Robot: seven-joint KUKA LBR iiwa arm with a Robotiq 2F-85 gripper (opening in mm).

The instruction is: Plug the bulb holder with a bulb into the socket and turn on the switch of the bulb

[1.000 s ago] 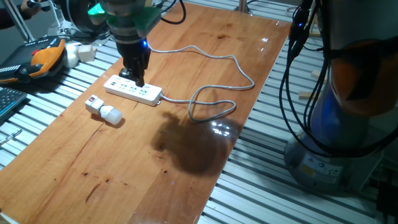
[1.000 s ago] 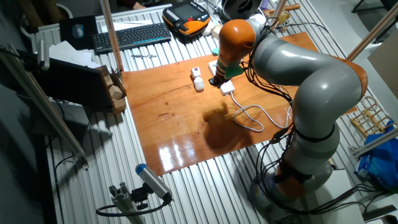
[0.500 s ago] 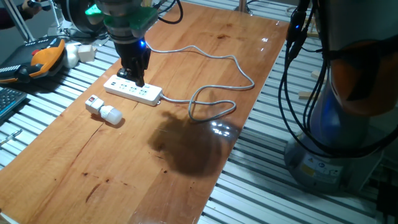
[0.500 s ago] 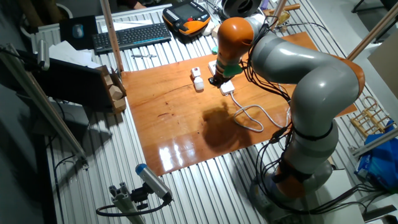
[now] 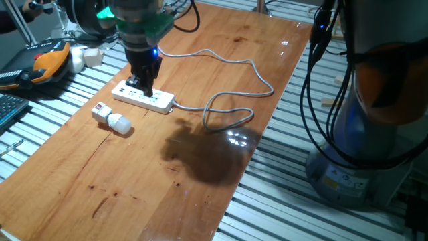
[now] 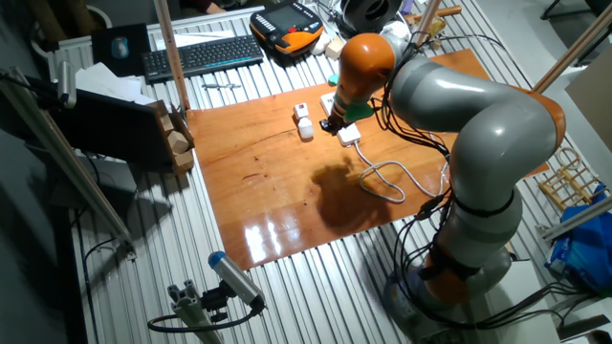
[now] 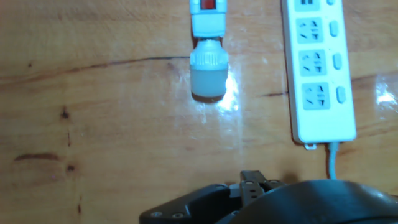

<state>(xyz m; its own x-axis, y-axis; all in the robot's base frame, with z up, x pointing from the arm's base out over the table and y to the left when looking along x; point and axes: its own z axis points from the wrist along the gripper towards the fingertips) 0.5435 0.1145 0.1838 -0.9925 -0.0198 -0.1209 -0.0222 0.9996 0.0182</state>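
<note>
The bulb holder (image 5: 101, 112) is a small white box with a red mark, lying on its side on the wooden table, joined to the frosted bulb (image 5: 122, 124). Both also show in the hand view, holder (image 7: 207, 14) and bulb (image 7: 207, 73). The socket (image 5: 143, 98) is a white power strip just right of them, its outlets showing in the hand view (image 7: 318, 74). My gripper (image 5: 145, 85) hangs well above the table near the strip and holds nothing. Its fingers look dark and close together. In the other fixed view the gripper (image 6: 332, 121) is beside the holder (image 6: 302, 113).
The strip's grey cable (image 5: 227, 110) loops across the table to the right. An orange-and-black pendant (image 5: 47, 61) and white items lie off the table's far left edge. A keyboard (image 6: 203, 54) lies beyond the table. The table's front edge (image 5: 231, 194) is near.
The gripper has hardly moved. The bulb holder, bulb and strip have not moved.
</note>
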